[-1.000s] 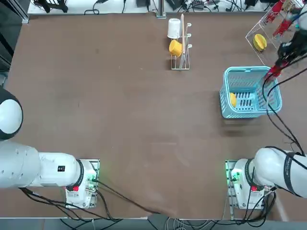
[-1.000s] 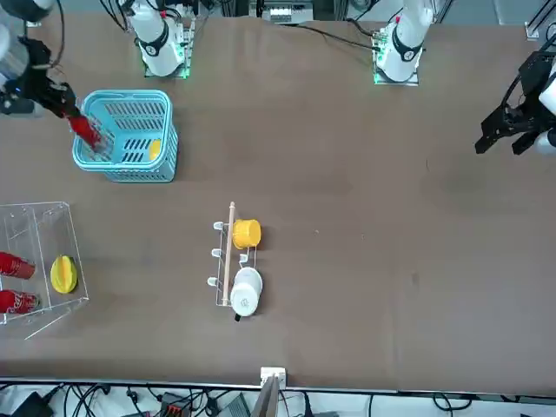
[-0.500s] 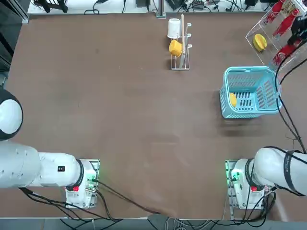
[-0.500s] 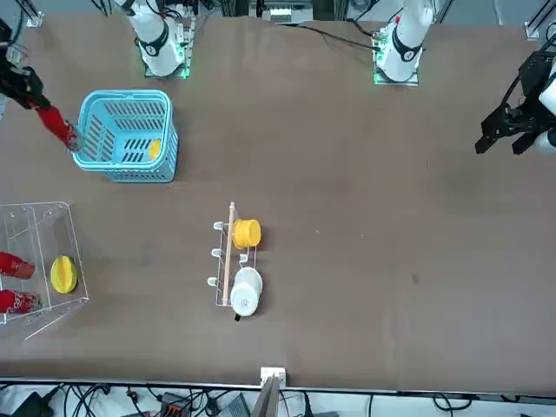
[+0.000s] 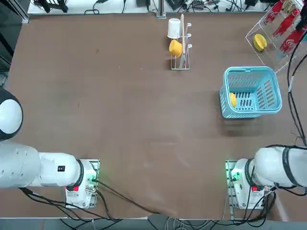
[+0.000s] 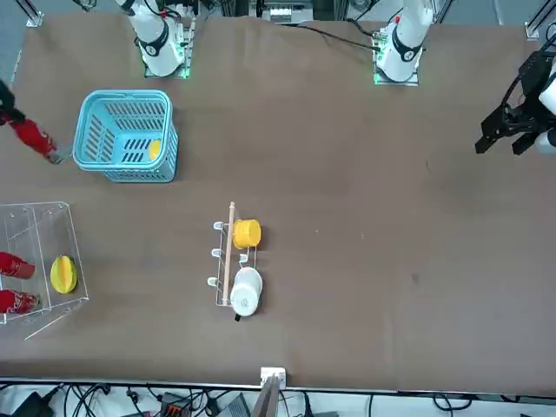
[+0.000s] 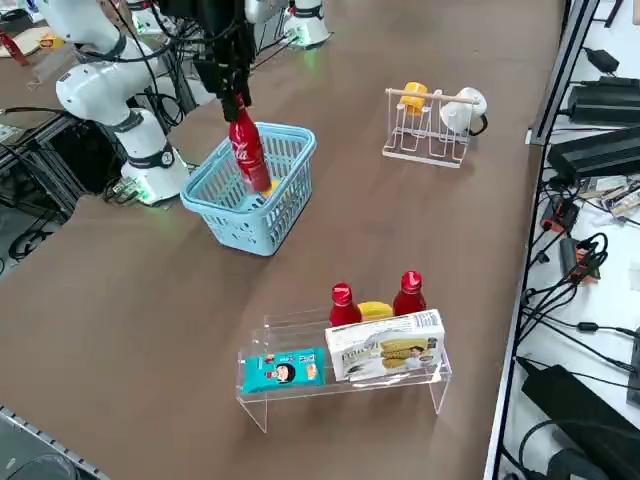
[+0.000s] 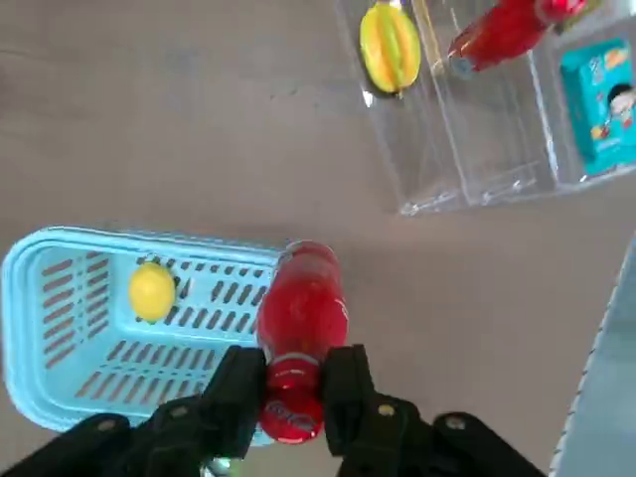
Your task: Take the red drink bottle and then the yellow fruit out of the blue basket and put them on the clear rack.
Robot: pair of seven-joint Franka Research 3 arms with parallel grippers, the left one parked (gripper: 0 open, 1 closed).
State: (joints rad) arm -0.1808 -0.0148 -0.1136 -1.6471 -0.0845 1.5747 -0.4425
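Observation:
My right gripper is shut on the red drink bottle, which hangs neck-up in the air. In the top view the bottle is past the blue basket's far right corner, next to the clear rack. From the front, the bottle is left of the basket, and the gripper sits at the picture's edge. The small yellow fruit lies alone on the basket floor. The side view shows the gripper holding the bottle above the basket.
The rack holds two red bottles, a larger yellow fruit, a blue packet and a box. A wire cup stand with a yellow cup and a white cup stands mid-table at the far edge.
My gripper has carried the red bottle up from the basket's far right rim, off to the right and towards the clear rack. The yellow fruit and basket stayed put.

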